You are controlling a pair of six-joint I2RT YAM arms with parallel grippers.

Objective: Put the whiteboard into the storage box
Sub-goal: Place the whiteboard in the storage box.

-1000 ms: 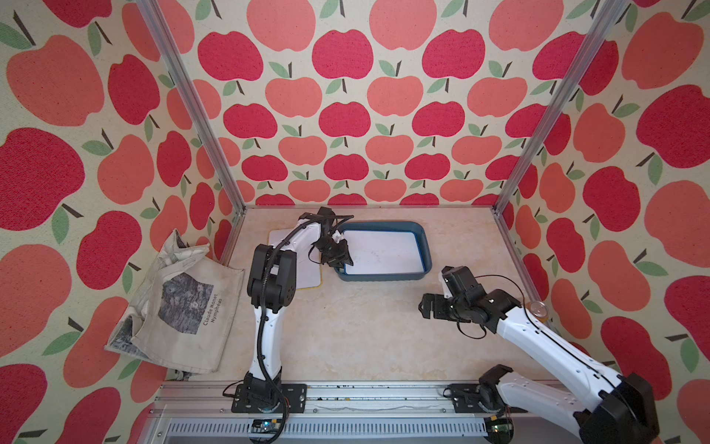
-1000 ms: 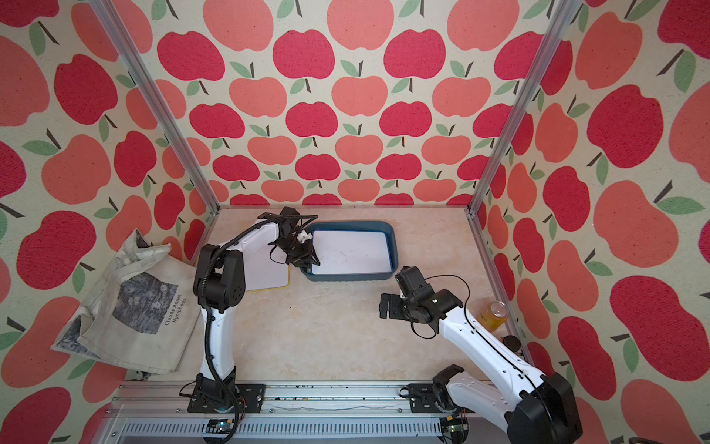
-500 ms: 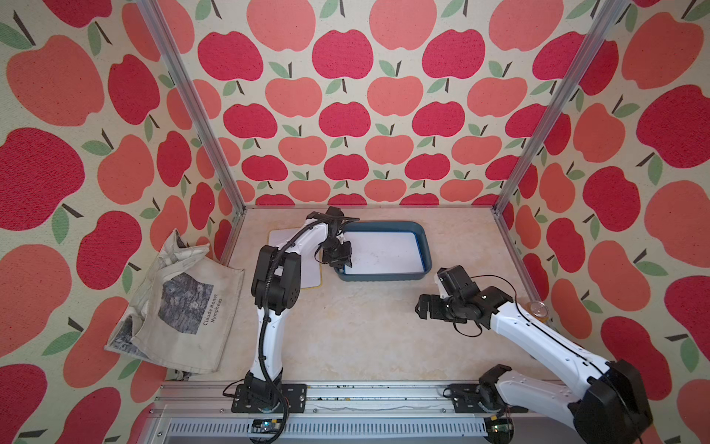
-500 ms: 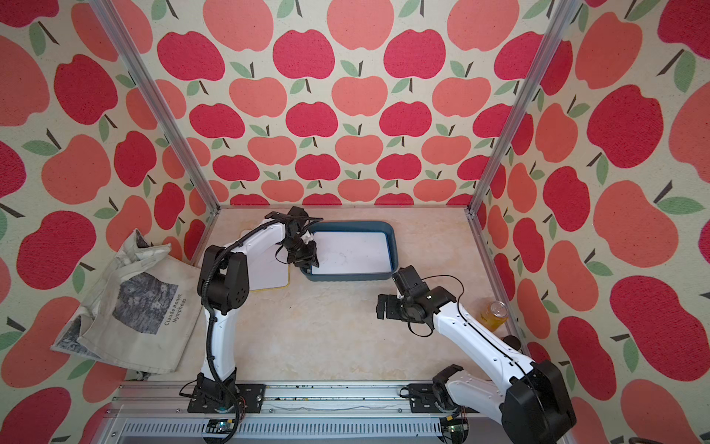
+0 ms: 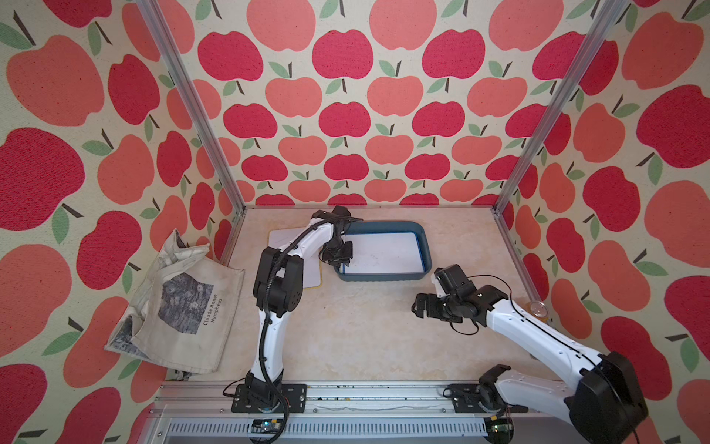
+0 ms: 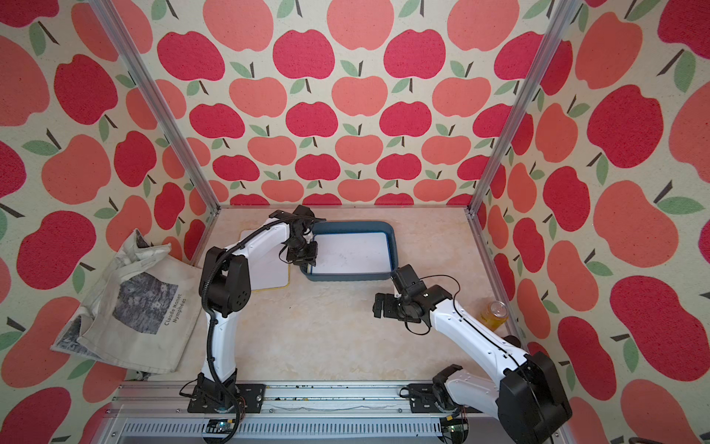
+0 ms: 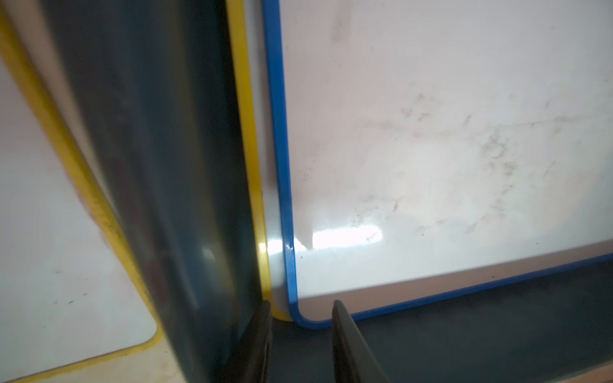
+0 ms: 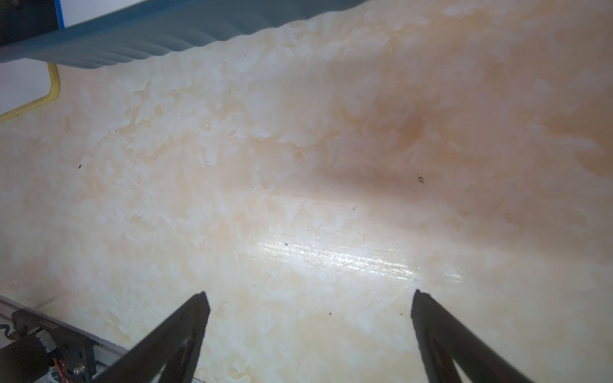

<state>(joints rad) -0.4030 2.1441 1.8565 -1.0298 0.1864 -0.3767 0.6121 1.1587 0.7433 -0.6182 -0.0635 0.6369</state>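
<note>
The storage box (image 5: pixel 424 246) (image 6: pixel 393 246) stands at the back middle of the table. A blue-framed whiteboard (image 5: pixel 384 250) (image 6: pixel 351 251) (image 7: pixel 431 149) lies flat inside it, on top of a yellow-framed one whose edge (image 7: pixel 247 132) shows in the left wrist view. Another yellow-framed whiteboard (image 5: pixel 313 273) (image 6: pixel 272 269) (image 8: pixel 20 83) lies on the table left of the box, partly under my left arm. My left gripper (image 5: pixel 340 255) (image 7: pixel 300 303) is low inside the box's near left corner. Its jaws stand slightly apart with the blue-framed whiteboard's corner showing between them. My right gripper (image 5: pixel 418 307) (image 8: pixel 308 298) hangs open over bare table.
A printed cloth tote bag (image 5: pixel 176 307) lies against the left wall. A yellow can (image 6: pixel 495 313) stands at the table's right edge. The box's near wall (image 8: pixel 166 36) lies ahead of my right gripper. Patterned walls close three sides; a metal rail (image 5: pixel 345 396) runs along the front.
My left gripper has edged slightly to the right at the box's left corner. My right gripper has drifted a little to the left over the table.
</note>
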